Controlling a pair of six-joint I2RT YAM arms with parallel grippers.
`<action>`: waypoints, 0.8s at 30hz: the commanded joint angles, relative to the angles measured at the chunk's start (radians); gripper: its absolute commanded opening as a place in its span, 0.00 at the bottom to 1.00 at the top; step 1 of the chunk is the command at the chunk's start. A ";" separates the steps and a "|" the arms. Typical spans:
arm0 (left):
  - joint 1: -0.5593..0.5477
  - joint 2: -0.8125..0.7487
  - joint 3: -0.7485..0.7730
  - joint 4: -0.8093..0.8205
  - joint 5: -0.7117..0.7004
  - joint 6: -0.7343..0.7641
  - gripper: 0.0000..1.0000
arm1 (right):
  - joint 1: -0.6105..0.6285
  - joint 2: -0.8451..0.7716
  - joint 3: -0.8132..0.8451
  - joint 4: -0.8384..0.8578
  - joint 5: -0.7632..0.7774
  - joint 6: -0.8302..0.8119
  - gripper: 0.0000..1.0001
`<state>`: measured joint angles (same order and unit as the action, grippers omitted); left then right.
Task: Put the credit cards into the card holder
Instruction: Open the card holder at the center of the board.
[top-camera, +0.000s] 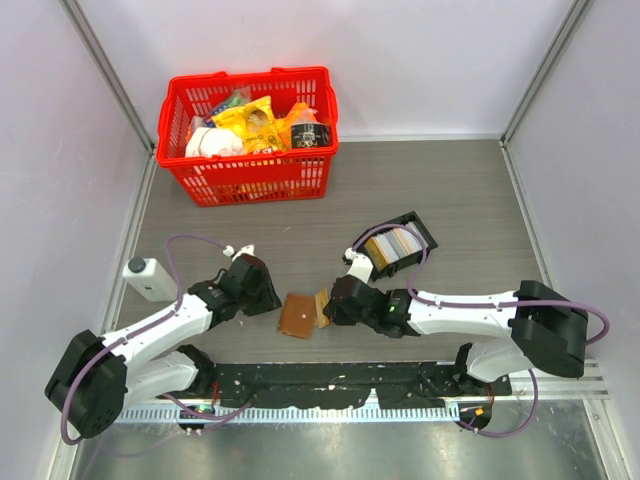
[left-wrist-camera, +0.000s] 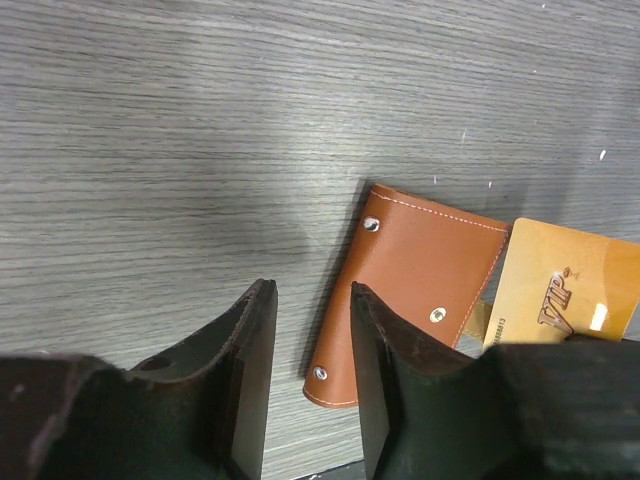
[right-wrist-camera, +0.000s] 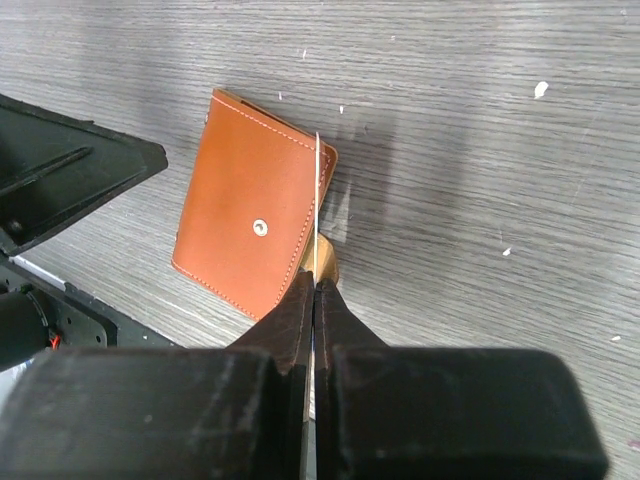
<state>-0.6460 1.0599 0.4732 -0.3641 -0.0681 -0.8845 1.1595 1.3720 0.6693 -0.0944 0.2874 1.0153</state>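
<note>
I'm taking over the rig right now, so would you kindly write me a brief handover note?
Right pincer: shut on a gold card, held edge-on at the wallet's right edge.
Left pincer: open, empty, just left of the wallet.
The wallet lies closed on the table. The remaining cards stand in the black tray behind the right arm.
Done: one card picked up. Left: open the wallet, insert this card, then the rest.
</note>
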 joint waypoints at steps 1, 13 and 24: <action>-0.003 0.009 0.007 0.044 0.021 0.002 0.38 | 0.006 -0.039 -0.005 0.007 0.067 0.058 0.01; -0.004 0.026 -0.005 0.074 0.063 0.005 0.32 | 0.006 -0.010 -0.033 0.042 0.045 0.103 0.01; -0.017 0.054 -0.041 0.109 0.122 -0.007 0.30 | 0.005 0.050 -0.027 0.145 -0.027 0.115 0.01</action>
<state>-0.6556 1.0985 0.4446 -0.3035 0.0307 -0.8848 1.1595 1.4097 0.6380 -0.0502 0.2810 1.1145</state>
